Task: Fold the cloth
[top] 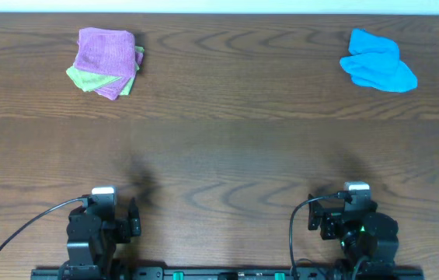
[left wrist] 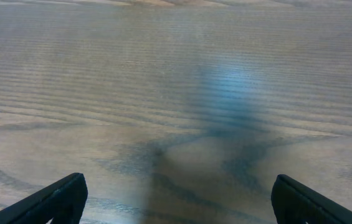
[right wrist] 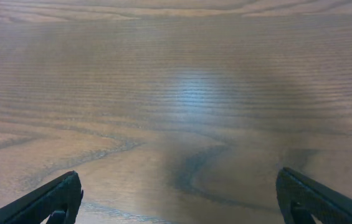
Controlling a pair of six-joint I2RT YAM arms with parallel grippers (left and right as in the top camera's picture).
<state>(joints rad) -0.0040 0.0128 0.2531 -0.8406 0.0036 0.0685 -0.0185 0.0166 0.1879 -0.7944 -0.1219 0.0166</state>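
A crumpled blue cloth (top: 378, 61) lies at the far right of the wooden table. A stack of folded cloths, purple on top (top: 106, 51) with green beneath (top: 81, 76), lies at the far left. My left gripper (left wrist: 179, 196) sits at the near edge on the left, open and empty, over bare wood. My right gripper (right wrist: 179, 196) sits at the near edge on the right, open and empty, over bare wood. Neither wrist view shows any cloth. Both arms are far from the cloths.
The table's far edge meets a white wall at the top of the overhead view. Black cables (top: 25, 229) trail from the wrist cameras toward the near edge.
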